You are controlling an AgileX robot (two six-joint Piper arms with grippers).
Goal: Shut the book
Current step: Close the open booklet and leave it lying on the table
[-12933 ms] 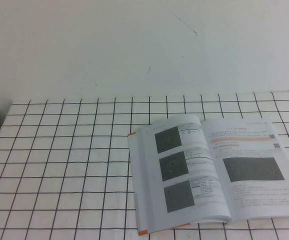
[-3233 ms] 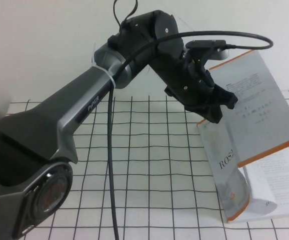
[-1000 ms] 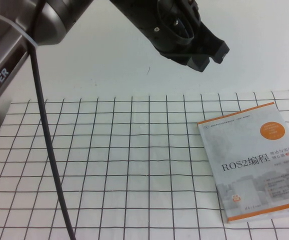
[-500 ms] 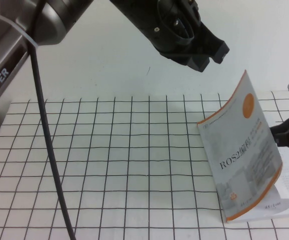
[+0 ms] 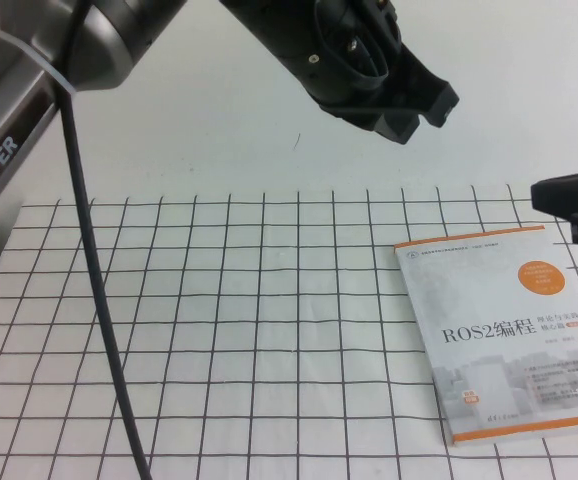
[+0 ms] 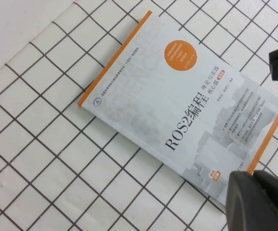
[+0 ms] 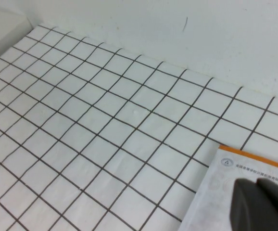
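The book (image 5: 504, 340) lies shut and flat on the gridded cloth at the right, its grey and orange cover reading ROS2 facing up. My left gripper (image 5: 417, 112) hangs high above the table's middle, shut and holding nothing; its wrist view looks down on the book (image 6: 177, 101) past the fingertips (image 6: 264, 202). My right gripper (image 5: 559, 205) hovers at the right edge, beyond the book's far corner, shut and empty, clear of the cover. In the right wrist view the book's corner (image 7: 216, 202) sits under the gripper (image 7: 256, 185).
The white cloth with black grid lines (image 5: 219, 330) covers the table up to a plain white wall (image 5: 169, 130). The left arm's body and cable (image 5: 89, 280) cross the left side of the high view.
Half a second ago the cover stood raised with the right gripper beside it. Now the cover lies flat, and the right gripper has lifted up and back. The left arm has not moved.
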